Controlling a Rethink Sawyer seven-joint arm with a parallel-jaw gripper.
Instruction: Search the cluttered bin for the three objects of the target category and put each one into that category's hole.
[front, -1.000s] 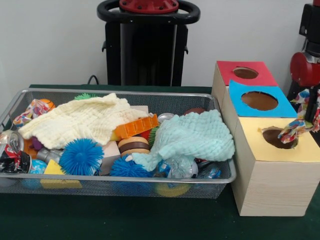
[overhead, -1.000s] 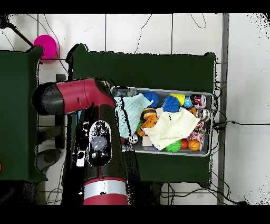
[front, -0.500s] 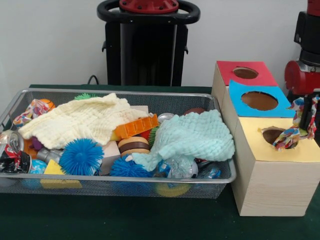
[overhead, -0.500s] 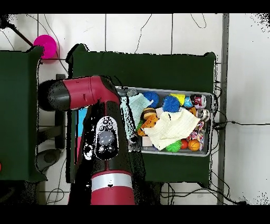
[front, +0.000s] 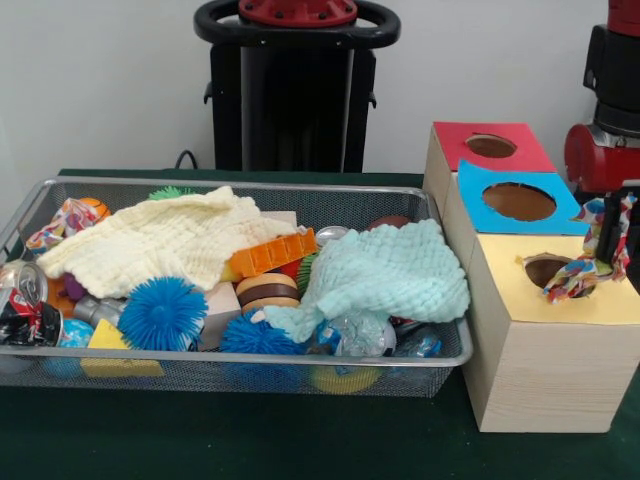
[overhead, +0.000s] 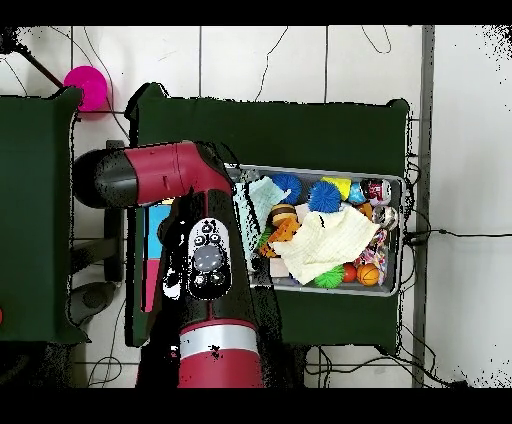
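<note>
The wire mesh bin (front: 250, 368) sits at the left, full of clutter. One polka-dot cloth (front: 592, 250) hangs at the far right from my gripper (front: 627, 215), which is shut on its top end. The cloth's lower end rests at the front rim of the hole (front: 545, 268) in the yellow-topped box (front: 530, 305). A second polka-dot cloth (front: 62, 221) lies in the bin's far left corner. No third one shows. In the overhead view my arm (overhead: 205, 260) hides the gripper and the yellow box; the bin (overhead: 392, 180) shows to its right.
In the bin, a pale yellow knitted cloth (front: 165, 240) and a mint-green knitted cloth (front: 385, 272) lie over blue spiky balls (front: 162, 313), an orange block (front: 272, 253) and cans (front: 22, 300). Blue-faced (front: 518, 201) and red-faced (front: 490, 146) holes lie behind the yellow box.
The arm has come lower and a little toward the bin. The held cloth has shifted with it, and its lower end now lies lower at the hole's rim.
</note>
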